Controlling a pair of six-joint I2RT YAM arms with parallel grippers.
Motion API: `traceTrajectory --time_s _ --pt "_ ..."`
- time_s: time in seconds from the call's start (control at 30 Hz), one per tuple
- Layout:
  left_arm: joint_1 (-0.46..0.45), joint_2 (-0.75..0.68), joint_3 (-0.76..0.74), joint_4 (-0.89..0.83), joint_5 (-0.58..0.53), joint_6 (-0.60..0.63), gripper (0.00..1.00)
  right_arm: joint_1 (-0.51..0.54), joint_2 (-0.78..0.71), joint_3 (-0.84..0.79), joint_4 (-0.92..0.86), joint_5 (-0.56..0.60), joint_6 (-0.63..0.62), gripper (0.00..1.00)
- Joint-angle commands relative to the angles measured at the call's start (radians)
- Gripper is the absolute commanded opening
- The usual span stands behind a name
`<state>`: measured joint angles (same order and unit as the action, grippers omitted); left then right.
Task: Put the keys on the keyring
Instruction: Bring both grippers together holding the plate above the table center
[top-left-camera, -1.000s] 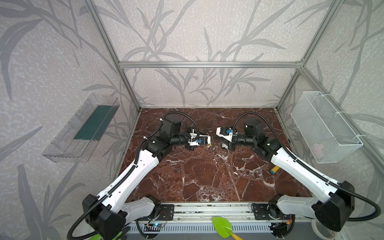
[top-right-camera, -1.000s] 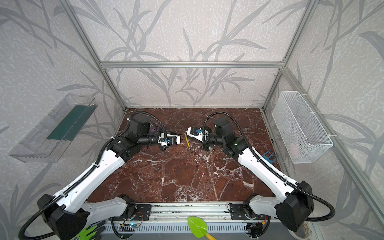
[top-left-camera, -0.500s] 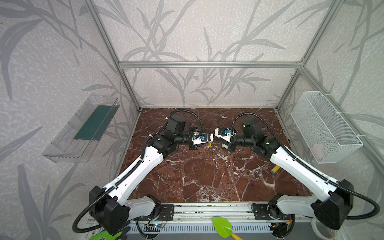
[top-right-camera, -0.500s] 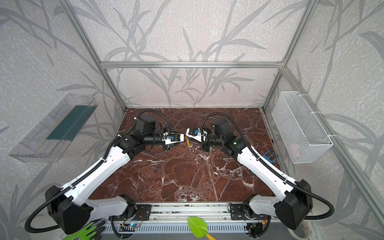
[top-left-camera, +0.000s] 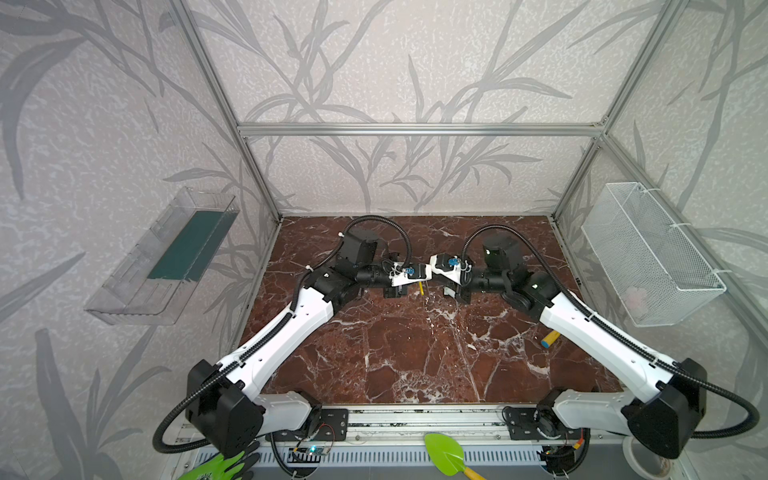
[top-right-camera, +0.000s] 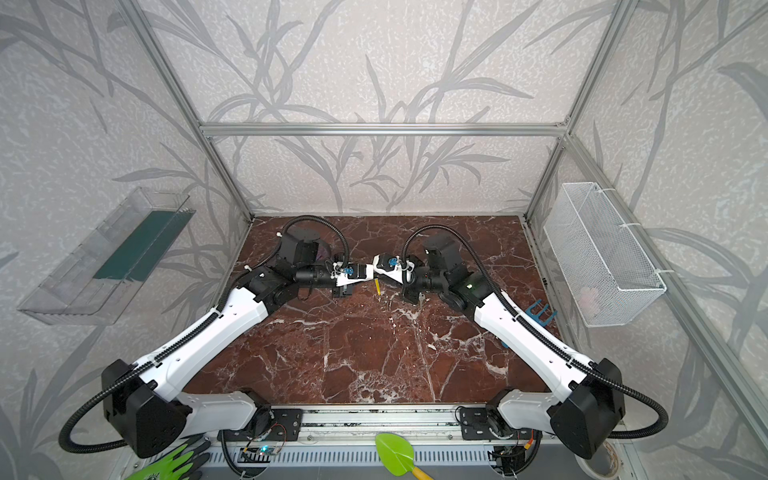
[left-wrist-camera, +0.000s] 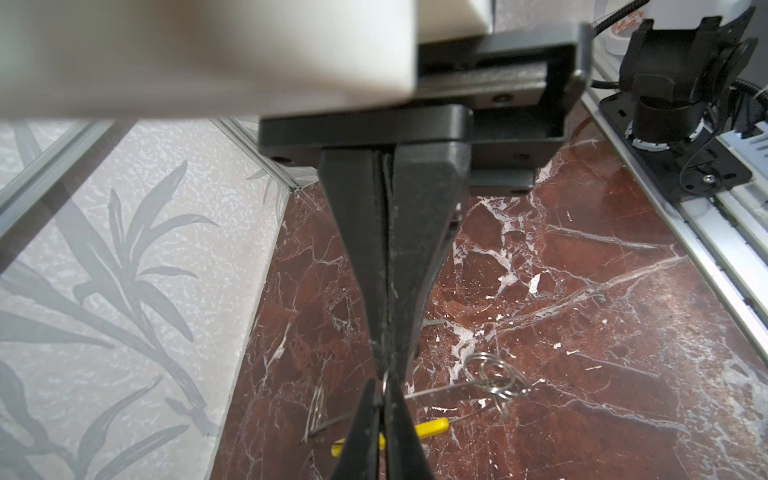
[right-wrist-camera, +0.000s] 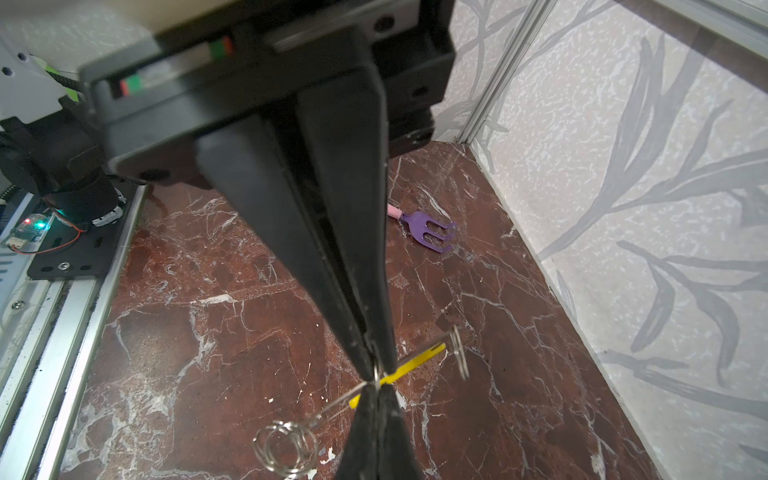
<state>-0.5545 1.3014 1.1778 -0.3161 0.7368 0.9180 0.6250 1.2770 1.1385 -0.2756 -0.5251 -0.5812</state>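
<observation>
The keyring hangs above the marble floor, seen edge-on as a thin grey wire with a yellow sleeve. The sleeve shows below the two wrists in both top views. Silvery coiled rings sit at one end of the wire and a single ring at the other. My left gripper and right gripper meet tip to tip. Both are shut on the wire at one spot, where a small silvery ring shows. The keys themselves are out of view.
A purple toy fork lies near the back left corner. A blue toy rake lies by the right wall. A white wire basket hangs on that wall and a clear shelf on the left wall. A green shovel lies in front.
My left gripper moved right until its tips met the right gripper's, then shut on the wire. The right gripper stayed shut and shifted slightly left.
</observation>
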Motion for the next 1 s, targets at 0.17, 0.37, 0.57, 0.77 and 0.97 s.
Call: traceTrajectory --time_s 0.17,0.37,0.57,0.77,0.97 --pt "-0.009 0.027 0.037 -0.017 0.020 0.012 0.00 0.007 -0.024 -0.004 0.071 0.006 0.015 0.00" --pt "-0.011 0.037 0.039 -0.026 0.013 0.005 0.06 0.007 -0.021 -0.003 0.062 0.009 0.011 0.00" --pt "-0.018 0.048 0.050 -0.048 -0.003 0.016 0.08 0.008 -0.021 0.002 0.048 0.010 0.005 0.00" --pt "-0.029 0.061 0.066 -0.086 -0.027 0.041 0.05 0.008 -0.025 0.004 0.047 0.013 0.004 0.00" --pt "-0.028 0.062 0.063 -0.075 -0.014 0.014 0.00 0.006 -0.040 -0.023 0.098 0.021 0.014 0.00"
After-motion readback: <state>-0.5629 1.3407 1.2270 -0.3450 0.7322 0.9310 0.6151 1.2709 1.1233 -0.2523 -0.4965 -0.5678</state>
